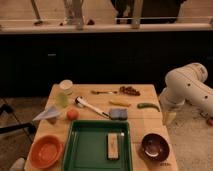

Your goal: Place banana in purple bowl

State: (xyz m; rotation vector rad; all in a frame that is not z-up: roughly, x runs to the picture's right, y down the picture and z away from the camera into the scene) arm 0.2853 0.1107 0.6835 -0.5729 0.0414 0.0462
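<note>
The banana (120, 104) is small, slim and yellow and lies on the wooden table (145, 117) right of centre, next to a green pepper-like vegetable (148, 106). The purple bowl (154, 146) is dark, glossy and empty, and stands at the table's front right corner. My white arm (187, 85) reaches in from the right. Its gripper (169, 118) hangs just off the table's right edge, right of the green vegetable and behind the purple bowl, apart from the banana.
A green tray (80, 150) at the front centre holds a tan block (113, 145). An orange bowl (46, 150) stands front left. A blue sponge (118, 114), white brush (90, 106), orange fruit (72, 114), cups (65, 87) and a dark red cluster (130, 90) lie on the table.
</note>
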